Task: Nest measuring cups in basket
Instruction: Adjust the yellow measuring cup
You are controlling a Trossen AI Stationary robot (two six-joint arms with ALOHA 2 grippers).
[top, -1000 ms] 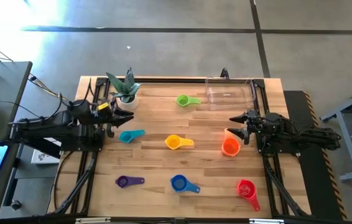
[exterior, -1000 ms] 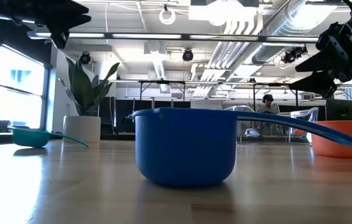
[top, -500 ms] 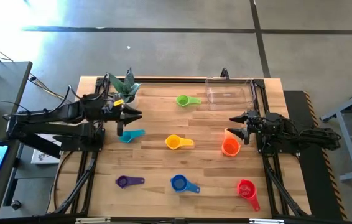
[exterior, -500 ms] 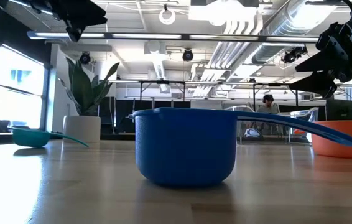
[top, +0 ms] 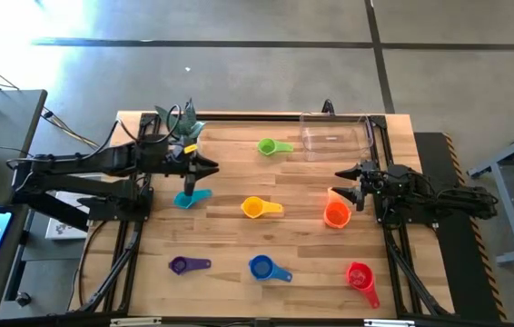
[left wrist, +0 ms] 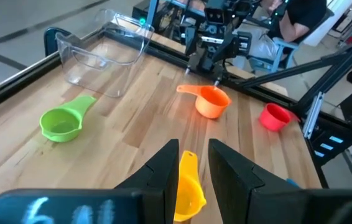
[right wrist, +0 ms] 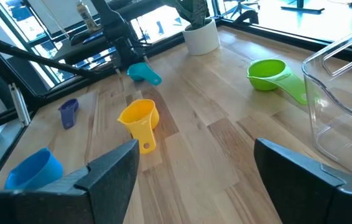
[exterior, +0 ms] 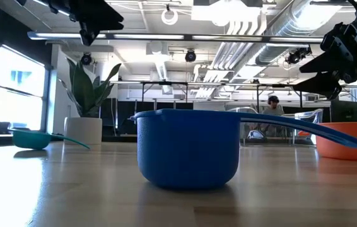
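Note:
Seven cups lie apart on the wooden table, each resting on its base: green (top: 271,146), teal (top: 191,197), yellow (top: 259,208), orange (top: 336,212), purple (top: 184,264), blue (top: 264,268) and red (top: 360,275). The clear basket (top: 334,134) stands empty at the far right. My left gripper (top: 210,166) hangs high above the table just beyond the teal cup, empty, its fingers a narrow gap apart (left wrist: 193,146). My right gripper (top: 348,182) hovers wide open (right wrist: 194,155) and empty beside the orange cup, near the right edge.
A white plant pot (top: 184,138) with a green plant stands at the far left, close behind my left arm. The blue cup (exterior: 188,148) fills the low view's foreground. Bare wood lies between the cups in the table's middle.
My left gripper has moved toward the table's right edge, from beside the plant pot to a spot past the teal cup, staying high above the table. No cup has moved.

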